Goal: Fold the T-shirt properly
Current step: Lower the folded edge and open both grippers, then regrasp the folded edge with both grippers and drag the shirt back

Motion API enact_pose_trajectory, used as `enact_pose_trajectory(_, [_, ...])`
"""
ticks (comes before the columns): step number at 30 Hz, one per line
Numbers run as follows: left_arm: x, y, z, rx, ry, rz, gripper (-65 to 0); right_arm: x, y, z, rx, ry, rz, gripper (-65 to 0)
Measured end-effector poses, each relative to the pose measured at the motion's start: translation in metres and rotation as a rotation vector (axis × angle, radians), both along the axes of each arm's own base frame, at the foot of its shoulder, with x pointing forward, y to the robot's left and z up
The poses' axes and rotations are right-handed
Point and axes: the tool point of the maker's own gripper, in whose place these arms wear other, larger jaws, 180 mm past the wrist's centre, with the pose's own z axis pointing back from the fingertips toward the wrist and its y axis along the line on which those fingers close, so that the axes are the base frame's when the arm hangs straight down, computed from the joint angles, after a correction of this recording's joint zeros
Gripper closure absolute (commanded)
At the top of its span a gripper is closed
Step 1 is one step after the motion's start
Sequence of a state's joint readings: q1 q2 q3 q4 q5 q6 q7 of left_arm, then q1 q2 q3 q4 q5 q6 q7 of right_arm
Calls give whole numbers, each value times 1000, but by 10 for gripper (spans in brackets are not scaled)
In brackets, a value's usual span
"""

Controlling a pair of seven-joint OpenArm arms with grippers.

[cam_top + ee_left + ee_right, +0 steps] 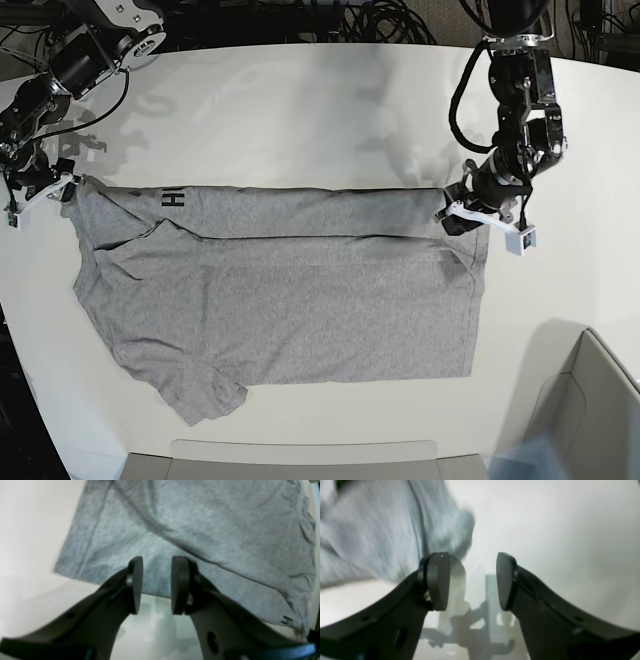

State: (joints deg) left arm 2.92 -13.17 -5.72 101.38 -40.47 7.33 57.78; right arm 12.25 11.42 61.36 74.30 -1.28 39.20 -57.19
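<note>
The heather-grey T-shirt (300,290) lies spread on the white table (300,110), with its far strip folded over and black lettering (172,198) showing near the left end. My left gripper (462,215) hovers at the shirt's far right corner. In the left wrist view it (157,585) is open, and the edge of the cloth (200,517) shows through the gap, unpinched. My right gripper (45,190) sits at the shirt's far left corner. In the right wrist view it (472,580) is open and empty, with the cloth (370,530) beside its left finger.
A grey bin (590,410) stands at the near right corner, and a pale tray edge (300,462) runs along the near side. Cables (380,20) lie beyond the table's far edge.
</note>
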Motion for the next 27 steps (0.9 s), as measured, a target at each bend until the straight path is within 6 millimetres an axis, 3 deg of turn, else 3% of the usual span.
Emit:
enact_pose_trajectory(5, [0, 0, 0, -1, -1, 0, -197, 7, 13, -22, 92, 30, 9, -298])
enact_pose_trajectory(13, [0, 0, 0, 0, -1, 0, -197, 33, 24, -28, 170, -78, 7, -298])
enact_pose_trajectory(21, [-1, 0, -1, -1, 2, 0, -199, 35, 26, -27, 178, -74, 13, -297])
enact_pose_trajectory(27, [1, 2, -9, -6, 17, 11, -200, 44, 41, -29, 152, -36, 96, -297])
